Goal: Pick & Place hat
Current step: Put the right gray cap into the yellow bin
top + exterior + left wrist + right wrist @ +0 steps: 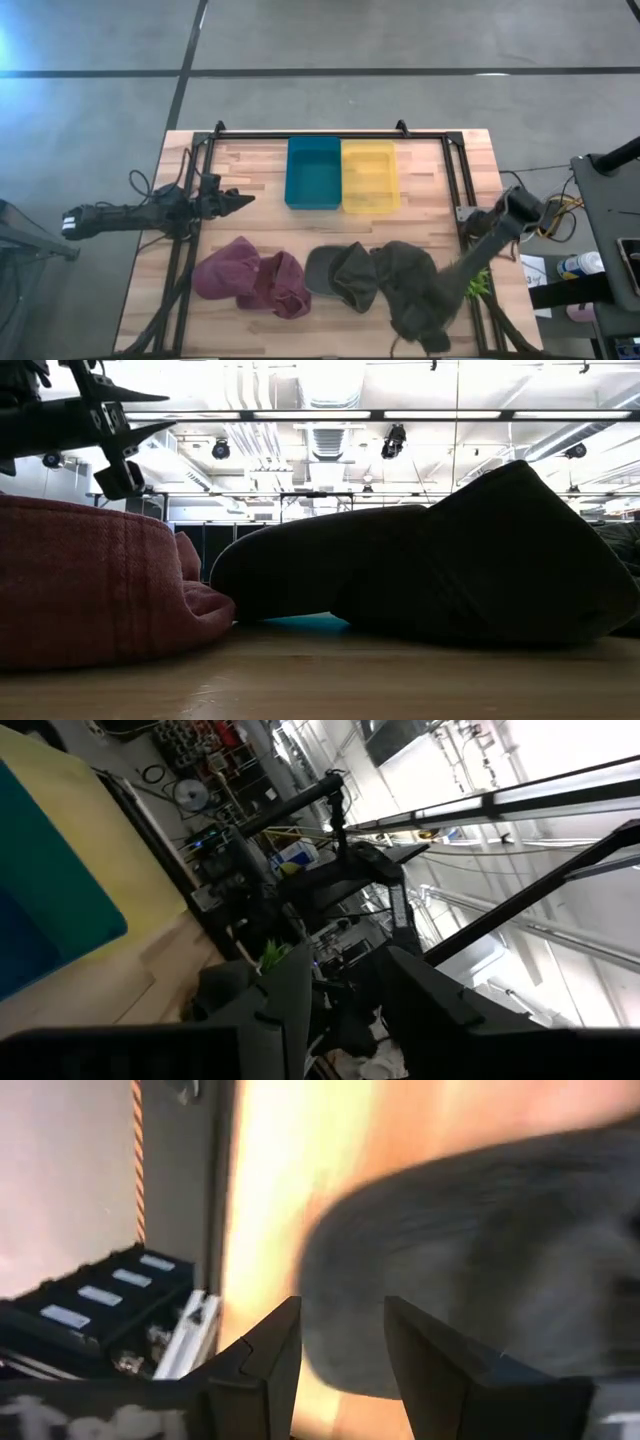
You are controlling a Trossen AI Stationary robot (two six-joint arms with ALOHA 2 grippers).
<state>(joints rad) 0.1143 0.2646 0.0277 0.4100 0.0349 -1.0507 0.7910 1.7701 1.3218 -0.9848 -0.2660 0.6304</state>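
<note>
Several hats lie along the table's near side. Two are maroon hats (250,278), which fill the left of the low view (90,590). Two are dark olive hats (345,275), and the rightmost dark hat (412,285) rests flat on the wood (470,570). My right gripper (436,316) is open and hangs low over this hat's near right part, with the hat (480,1250) just ahead of the fingers (342,1308). My left gripper (245,199) is open and waits in the air at the table's left (345,955), pointing right. My right gripper comes slanting down from the table's right onto the rightmost dark hat's near right part (360,1280). Its open fingers stand at the hat's edge; I cannot tell whether they touch it.
A teal bin (313,172) and a yellow bin (370,176) stand side by side at the table's far middle. A black frame (455,190) runs along the table's sides and far edge. A small green thing (478,285) lies by the right rail. Bare wood lies between bins and hats.
</note>
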